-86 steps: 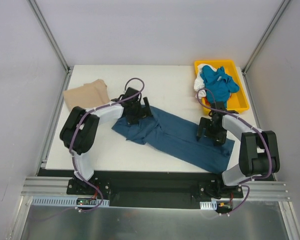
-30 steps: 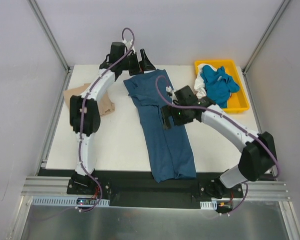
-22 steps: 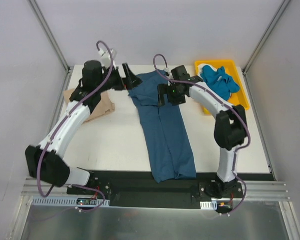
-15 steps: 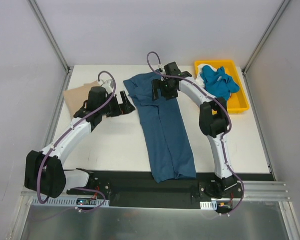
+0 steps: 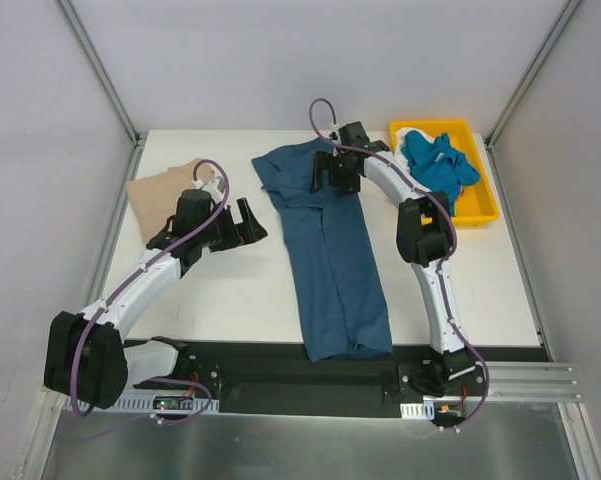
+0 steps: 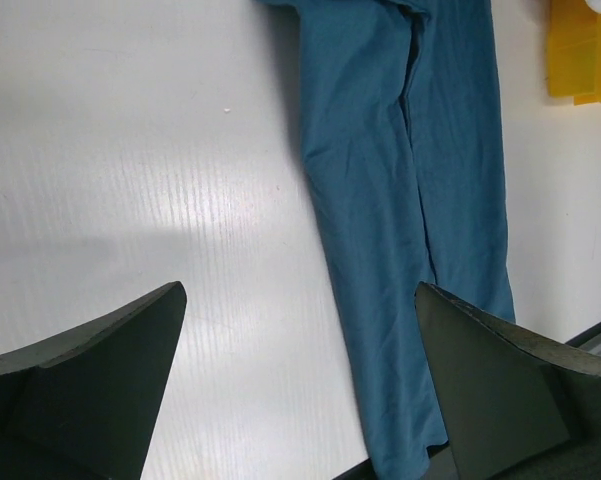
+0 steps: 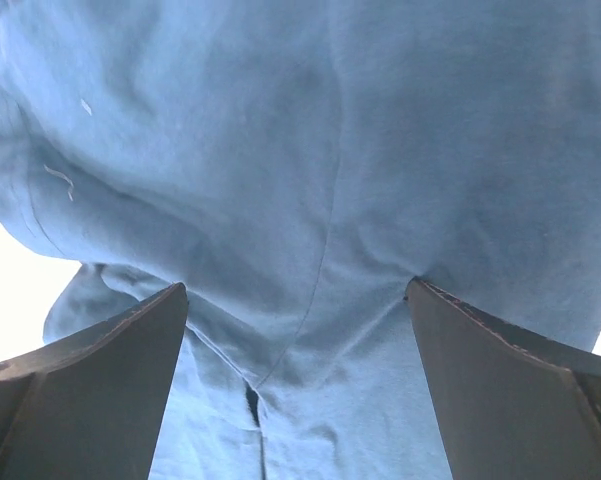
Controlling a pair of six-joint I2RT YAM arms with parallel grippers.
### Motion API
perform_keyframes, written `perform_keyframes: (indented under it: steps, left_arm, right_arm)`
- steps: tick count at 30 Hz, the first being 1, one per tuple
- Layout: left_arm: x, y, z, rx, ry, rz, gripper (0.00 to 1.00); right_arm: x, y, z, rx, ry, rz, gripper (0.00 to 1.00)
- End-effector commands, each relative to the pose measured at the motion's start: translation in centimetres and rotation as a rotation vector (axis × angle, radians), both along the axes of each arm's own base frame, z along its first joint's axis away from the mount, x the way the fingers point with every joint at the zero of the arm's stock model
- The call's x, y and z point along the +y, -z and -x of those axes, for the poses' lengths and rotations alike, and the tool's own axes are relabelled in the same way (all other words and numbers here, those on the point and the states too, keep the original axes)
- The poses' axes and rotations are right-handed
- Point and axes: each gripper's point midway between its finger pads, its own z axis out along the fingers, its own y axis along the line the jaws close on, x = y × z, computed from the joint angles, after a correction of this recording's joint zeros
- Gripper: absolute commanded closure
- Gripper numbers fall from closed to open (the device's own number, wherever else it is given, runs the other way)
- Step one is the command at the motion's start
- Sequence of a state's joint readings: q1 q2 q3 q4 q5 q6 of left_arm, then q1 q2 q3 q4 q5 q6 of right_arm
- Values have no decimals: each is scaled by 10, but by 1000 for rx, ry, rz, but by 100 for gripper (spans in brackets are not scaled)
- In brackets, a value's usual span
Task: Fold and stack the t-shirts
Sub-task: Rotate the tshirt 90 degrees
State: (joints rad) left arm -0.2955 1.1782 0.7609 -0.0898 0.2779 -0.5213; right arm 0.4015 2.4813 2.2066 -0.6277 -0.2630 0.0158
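White table [image 5: 235,290], grey-walled bay. We list: teal shirt [image 5: 335,260], folded to a long strip, lying 12 to 6 o'clock at centre; tan shirt [image 5: 165,190], at 10 o'clock; blue shirt [image 5: 438,165] and white shirt [image 5: 408,137], heaped in tray [image 5: 480,212] at 2 o'clock. Left gripper [image 5: 252,222]: jaws wide apart, empty, over bare table between tan and teal shirts. Right gripper [image 5: 325,175]: jaws wide apart, over the strip's 12 o'clock end; contact we cannot tell.

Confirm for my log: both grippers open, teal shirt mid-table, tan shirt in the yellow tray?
No: the tan shirt lies on the table, far left, not in the tray; the top view shows it. The rest holds.
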Motion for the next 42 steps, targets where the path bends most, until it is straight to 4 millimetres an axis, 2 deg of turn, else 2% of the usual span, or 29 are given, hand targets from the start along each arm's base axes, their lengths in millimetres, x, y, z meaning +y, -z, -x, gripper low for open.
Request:
perform_keyframes:
  steps: [1,3,8,11,12,13,14,17,20,22,23,25,27,28,29,31,32,33,34,35,36,37,38,39,40,41,42]
  left_arm:
    - [-7,11,1,42,5,25,1]
    - [-8,15,3,62,4,30,1]
    - [-11,18,6,84,15,46,1]
    - [-13,19,9,92,22,54,1]
    - [-13,18,11,91,22,58,1]
    - [-13,19,12,92,22,60,1]
    - [-13,16,14,86,29,65,1]
    - [-14,13,20,77,37,81,1]
    - [-14,13,31,78,45,98,1]
    - [-13,19,40,100,51,106,1]
    - [-13,18,45,94,57,113,1]
    - [-12,27,55,123,65,114,1]
    - [-12,32,62,140,65,120,1]
    - [-14,34,65,152,74,129,1]
    - [-14,36,67,163,79,131,1]
    - [-17,38,69,177,87,132,1]
    - [-17,43,70,190,90,119,1]
    - [-18,45,68,193,90,111,1]
    - [-19,46,67,196,95,101,1]
    - [-20,51,65,214,98,87,1]
    - [-24,53,65,225,108,84,1]
    - [-26,55,65,239,119,82,1]
    - [-30,58,64,258,129,82,1]
    - [-36,58,67,270,151,91,1]
    - [-38,58,68,279,158,95,1]
    - [-41,59,69,285,168,93,1]
    - [-43,59,72,286,179,90,1]
  right_arm:
    - [-50,24,-17,80,202,27,3]
    - [-69,24,-25,84,292,44,3]
    - [-86,33,-21,127,427,71,3]
    - [-72,31,-15,173,468,-4,3]
    - [-63,31,-5,208,472,-37,3]
    - [-54,30,-3,201,458,-59,3]
    - [-40,23,3,194,431,-72,3]
    - [-13,12,15,169,380,-72,3]
    - [-4,-1,13,128,374,-72,3]
    - [-5,-7,10,104,367,-67,3]
    - [-8,-15,7,86,360,-72,3]
    - [-8,-29,7,55,288,-83,3]
    - [-6,-56,9,0,218,-106,3]
    - [-7,-67,10,-23,195,-106,3]
    - [-10,-89,12,-86,140,-99,3]
    - [-14,-110,18,-147,95,-84,3]
    - [-22,-123,30,-178,81,-62,3]
    - [-36,-127,31,-233,88,11,3]
    - [-42,-129,35,-273,96,45,3]
    - [-52,-157,42,-350,130,49,3]
    - [-75,-136,46,-371,204,131,3]
    - [-81,-137,52,-399,228,137,3]
    - [-92,-161,62,-458,282,113,3]
    - [-104,-141,74,-442,318,139,3]
    - [-106,-144,82,-454,325,122,3]
    - [-110,-154,93,-479,330,97,3]
    - [-111,-142,103,-465,318,93,3]
